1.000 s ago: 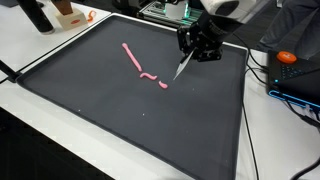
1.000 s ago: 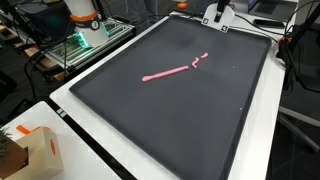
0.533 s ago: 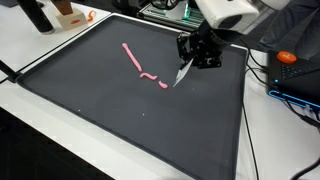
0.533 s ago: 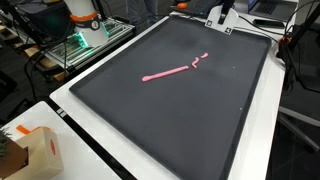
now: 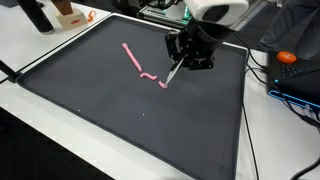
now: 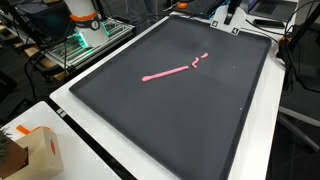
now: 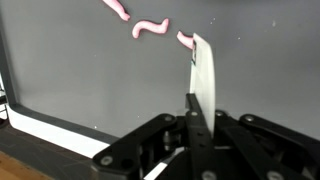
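Note:
My gripper [image 5: 184, 60] hangs over the far right part of a black mat [image 5: 90, 100] and is shut on a flat white blade [image 5: 174, 72]. The blade points down at a slant, and its tip sits at the right end of a pink line [image 5: 134, 60] of separate dough-like pieces lying on the mat. In the wrist view the white blade [image 7: 203, 75] rises from the shut gripper [image 7: 197, 102] to the last pink piece [image 7: 185, 40], with a pink squiggle [image 7: 151, 28] just to its left. The pink line [image 6: 167, 72] also shows mid-mat, where the arm is mostly cut off at the top edge.
The mat lies on a white table [image 5: 30, 50]. An orange object [image 5: 288, 57] and cables lie beyond the mat's right side. A cardboard box [image 6: 30, 152] stands on the near corner, and an orange-and-white item [image 6: 84, 14] on a rack behind.
The gripper has moved left along the mat with the blade, bringing its tip from right of the pink line to the line's right end. The jaws stayed shut.

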